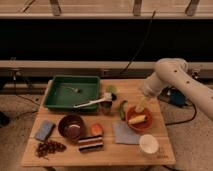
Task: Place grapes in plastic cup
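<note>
A single raised camera looks down on the wooden table [110,156] from its front, seemingly mid-range, gripper [141,105] at right.

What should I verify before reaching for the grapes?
1. Grapes in view, front-left table corner: ok.
2. Gripper open: ok.
3. Gripper near grapes: not ok; it hangs over the orange bowl, far right of them.
4. Plastic cup visible beside the green tray: ok.
5. Blue sponge and maroon bowl apart from grapes: ok.
6. Cup empty: cannot tell.
</note>
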`<state>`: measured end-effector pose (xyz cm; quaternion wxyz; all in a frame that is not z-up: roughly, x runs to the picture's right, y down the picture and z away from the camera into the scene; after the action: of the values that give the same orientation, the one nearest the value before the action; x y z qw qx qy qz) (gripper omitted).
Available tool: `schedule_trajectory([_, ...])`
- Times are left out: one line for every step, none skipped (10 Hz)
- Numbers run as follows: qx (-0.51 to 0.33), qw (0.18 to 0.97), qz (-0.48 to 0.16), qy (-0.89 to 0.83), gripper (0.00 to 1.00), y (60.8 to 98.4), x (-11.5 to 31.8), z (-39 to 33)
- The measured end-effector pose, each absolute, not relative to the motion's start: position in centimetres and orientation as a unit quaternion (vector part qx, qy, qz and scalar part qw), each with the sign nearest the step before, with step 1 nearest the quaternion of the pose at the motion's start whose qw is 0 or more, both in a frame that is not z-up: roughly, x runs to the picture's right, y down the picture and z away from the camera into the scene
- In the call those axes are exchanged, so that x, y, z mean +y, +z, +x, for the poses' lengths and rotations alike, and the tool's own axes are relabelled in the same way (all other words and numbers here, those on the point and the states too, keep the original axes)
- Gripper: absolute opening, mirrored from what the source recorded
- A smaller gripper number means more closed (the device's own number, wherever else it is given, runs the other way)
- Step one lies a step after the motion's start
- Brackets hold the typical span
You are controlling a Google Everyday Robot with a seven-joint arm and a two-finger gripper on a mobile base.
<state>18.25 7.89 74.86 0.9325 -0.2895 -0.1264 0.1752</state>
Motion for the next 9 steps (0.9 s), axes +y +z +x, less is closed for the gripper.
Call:
schedule_trajectory([-0.137, 0.931, -0.283, 0.184, 0.78, 73.8, 9.2, 18.1])
schedule_trajectory([-0.153, 0.929, -0.275, 0.196, 0.78, 72.3, 11.0, 17.8])
schedule_trajectory([-0.17, 0.925, -0.267, 0.209, 0.78, 70.5, 13.1, 17.3])
schedule_trajectory([-0.183, 0.923, -0.262, 0.214, 0.78, 69.3, 14.3, 16.9])
schedule_trajectory([-0.202, 0.92, -0.255, 0.218, 0.78, 67.5, 15.7, 16.0])
schedule_trajectory([-0.213, 0.919, -0.251, 0.217, 0.78, 66.6, 16.5, 15.0])
schedule_trajectory([-0.223, 0.919, -0.248, 0.212, 0.78, 65.7, 17.0, 13.7])
schedule_trajectory([-0.234, 0.918, -0.245, 0.207, 0.78, 65.1, 17.4, 11.5])
schedule_trajectory([-0.239, 0.919, -0.241, 0.201, 0.78, 64.8, 17.4, 9.7])
